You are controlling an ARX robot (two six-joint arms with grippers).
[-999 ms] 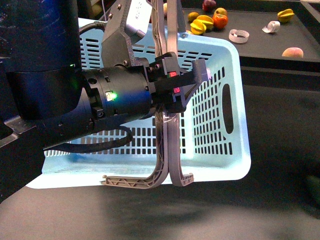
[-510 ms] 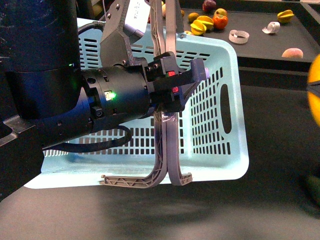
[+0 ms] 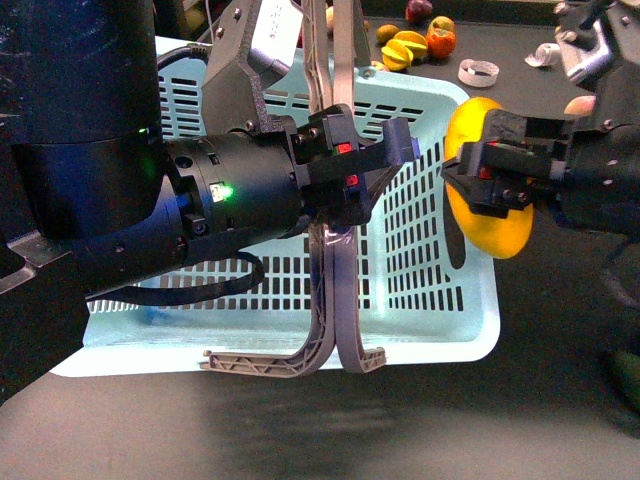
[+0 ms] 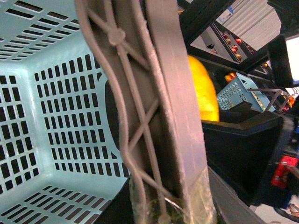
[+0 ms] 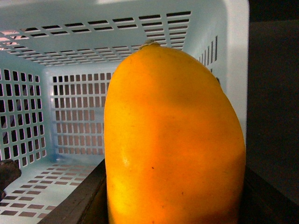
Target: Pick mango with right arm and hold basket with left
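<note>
The turquoise basket [image 3: 440,310] stands upright, its open side facing up. My left gripper [image 3: 345,170] is shut on its two grey-brown handles [image 3: 335,300], which fill the left wrist view [image 4: 154,116]. My right gripper [image 3: 490,185] is shut on the yellow mango [image 3: 490,225] and holds it in the air just right of the basket's rim. In the right wrist view the mango [image 5: 173,140] fills the picture, with the basket's inside [image 5: 70,93] behind it. The mango also shows in the left wrist view [image 4: 203,88] past the handles.
On a dark shelf at the back lie several fruits: yellow star-shaped ones [image 3: 400,48], a red apple [image 3: 440,42], a dark red fruit [image 3: 418,10] and a pale peach-coloured one [image 3: 580,103]. Two white tape rings [image 3: 478,72] lie there too. The dark table [image 3: 400,430] runs below the basket.
My right arm has come in from the right edge with the mango and now hangs next to the basket's rim. My left gripper and the basket have stayed in place.
</note>
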